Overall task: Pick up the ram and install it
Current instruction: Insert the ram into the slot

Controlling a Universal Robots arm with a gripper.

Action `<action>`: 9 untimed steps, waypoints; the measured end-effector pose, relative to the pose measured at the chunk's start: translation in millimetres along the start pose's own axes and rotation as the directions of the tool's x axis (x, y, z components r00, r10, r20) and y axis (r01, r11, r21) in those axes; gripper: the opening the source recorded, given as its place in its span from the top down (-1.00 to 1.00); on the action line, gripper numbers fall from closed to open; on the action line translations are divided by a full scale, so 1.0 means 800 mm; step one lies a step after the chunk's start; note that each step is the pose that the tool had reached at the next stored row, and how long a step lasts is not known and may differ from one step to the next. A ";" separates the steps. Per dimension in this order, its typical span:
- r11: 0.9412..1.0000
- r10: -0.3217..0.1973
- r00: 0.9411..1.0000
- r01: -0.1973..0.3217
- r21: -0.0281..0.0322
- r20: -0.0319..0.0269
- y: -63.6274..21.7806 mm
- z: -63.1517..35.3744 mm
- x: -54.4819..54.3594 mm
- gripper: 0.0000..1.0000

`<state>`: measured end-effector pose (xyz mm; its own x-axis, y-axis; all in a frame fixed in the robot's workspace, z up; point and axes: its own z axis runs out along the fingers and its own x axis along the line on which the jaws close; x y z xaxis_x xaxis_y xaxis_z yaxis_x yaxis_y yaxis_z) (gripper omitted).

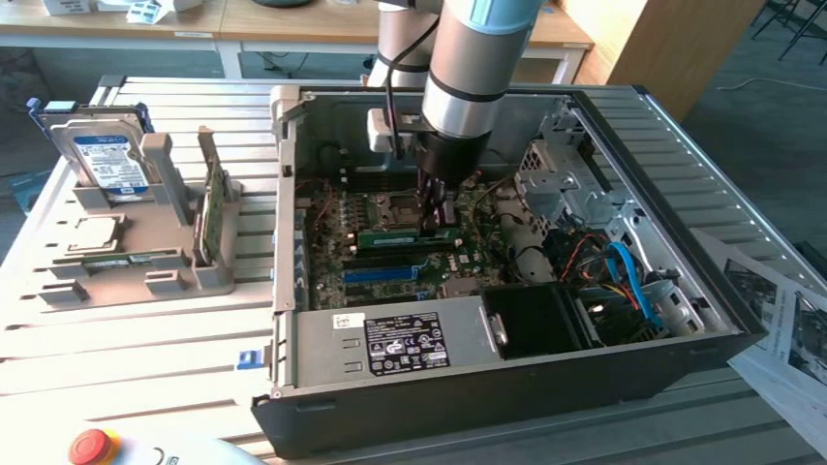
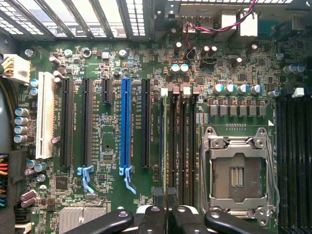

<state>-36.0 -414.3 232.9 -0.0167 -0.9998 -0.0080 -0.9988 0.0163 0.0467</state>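
1. At nine o'clock of the open computer case [image 1: 517, 397], a grey holder [image 1: 194, 276] carries a hard drive [image 1: 110, 160], a silver processor chip [image 1: 93, 234] and an upright green card [image 1: 207, 208].
2. Mid-case, the gripper [image 1: 439, 221] reaches down to the motherboard [image 1: 325, 289]. Its jaws are narrow, pinching the ram [image 1: 387, 236], which stands on edge along a memory slot.
3. In the wrist view, the ram [image 2: 162, 136] runs edge-on between the tips of the gripper [image 2: 164, 195], with the processor socket [image 2: 237, 173] near the slots.
4. At the gripper's four o'clock in the exterior view lie blue cables [image 1: 630, 276].
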 end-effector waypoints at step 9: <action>1.000 0.000 1.000 0.000 0.001 0.000 0.000 0.001 -0.001 0.76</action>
<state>-36.4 -413.6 231.8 -0.0168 -0.9998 -0.0083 -0.9988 0.0164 0.0453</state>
